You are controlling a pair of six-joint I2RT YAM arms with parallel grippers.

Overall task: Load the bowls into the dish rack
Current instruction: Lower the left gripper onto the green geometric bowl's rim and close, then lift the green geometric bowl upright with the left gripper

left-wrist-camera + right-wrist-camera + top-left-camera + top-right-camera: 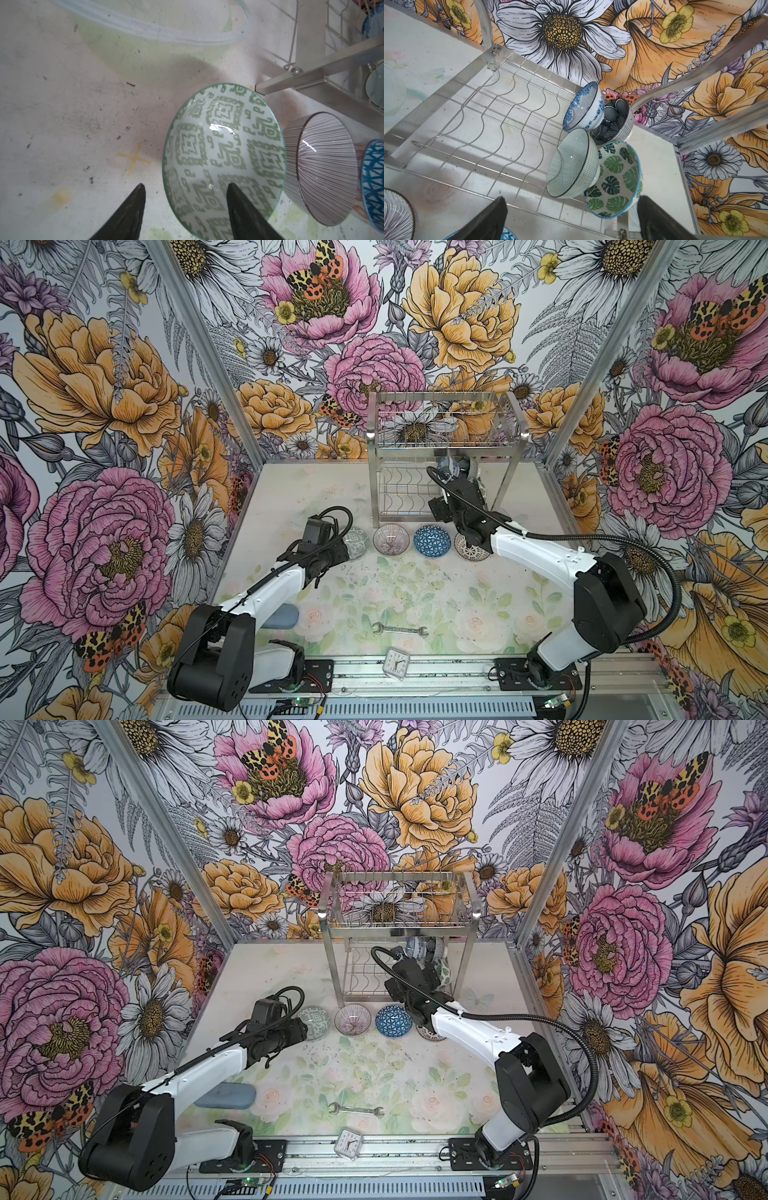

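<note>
Four bowls sit in a row before the dish rack point(374, 477) point(329, 957): a green-patterned bowl point(360, 540) point(316, 1021) point(224, 145), a striped one point(390, 539) point(324, 166), an upright blue one point(432, 541) point(372, 182), and a dark-patterned one point(469, 551) half under the right arm. My left gripper point(185, 185) point(343, 547) is open astride the green-patterned bowl's rim, one finger inside and one outside. On the rack's wavy lower tier point(500, 116) lean a blue floral bowl point(585, 106), a dark bowl point(614, 120), a green-grid bowl point(573, 164) and a leaf bowl point(616, 178). My right gripper point(571, 199) point(473, 489) hangs open just in front of them.
A wrench point(401, 629), a small clock point(397, 662) and a grey-blue oblong block point(282, 616) lie near the front edge. A clear round lid point(145, 27) lies left of the rack. Flowered walls close in both sides and the back.
</note>
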